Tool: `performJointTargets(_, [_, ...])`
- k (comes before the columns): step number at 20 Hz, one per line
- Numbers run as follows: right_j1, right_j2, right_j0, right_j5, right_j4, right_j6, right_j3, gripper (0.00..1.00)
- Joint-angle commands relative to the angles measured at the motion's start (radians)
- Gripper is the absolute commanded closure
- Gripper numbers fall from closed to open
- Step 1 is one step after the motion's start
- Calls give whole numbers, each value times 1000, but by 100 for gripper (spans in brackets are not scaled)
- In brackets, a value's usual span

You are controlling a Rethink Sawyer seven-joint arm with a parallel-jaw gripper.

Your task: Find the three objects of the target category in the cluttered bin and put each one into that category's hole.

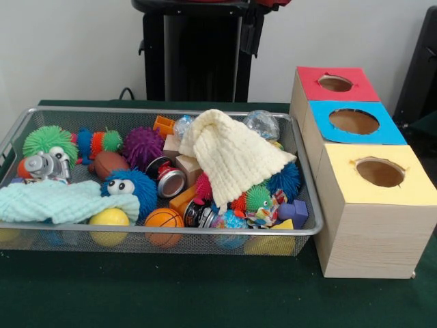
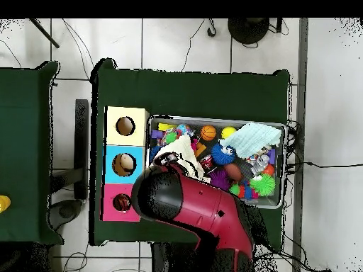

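Observation:
A wire mesh bin (image 1: 308,205) holds a jumble of toys. In it are an orange basketball (image 1: 164,219), a yellow ball (image 1: 109,217), a brown football (image 1: 109,164), spiky balls in green (image 1: 49,142) and purple (image 1: 142,145), a can (image 1: 171,182) and wooden blocks (image 1: 188,167). A cream cloth (image 1: 232,154) covers the right part. To the right stand three boxes with holes: red (image 1: 336,83), blue (image 1: 354,121), yellow (image 1: 379,172). My gripper (image 1: 251,31) is a dark shape high above the bin, far from the toys. In the overhead view my red arm (image 2: 191,205) hides it.
A pale green cloth (image 1: 65,199) lies over the bin's front left, beside a blue fuzzy toy with eyes (image 1: 130,188). A toy robot (image 1: 44,165) sits at the left end. Green table cover (image 1: 205,294) stretches in front of the bin.

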Motion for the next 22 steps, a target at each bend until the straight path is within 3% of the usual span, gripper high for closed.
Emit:
performJointTargets(1, [-2,71,-53,188,-81,-82,-107,100])
performJointTargets(6, [-15,79,-128,412,-123,-185,-286,100])
performJointTargets(10, [39,106,-134,536,-145,-141,-455,100])
performJointTargets(15, [171,118,-135,514,-206,-89,-677,100])
performJointTargets(17, [231,122,-153,507,-240,-116,-787,100])
performJointTargets(22, [376,204,-232,595,-244,-252,-1053,100])
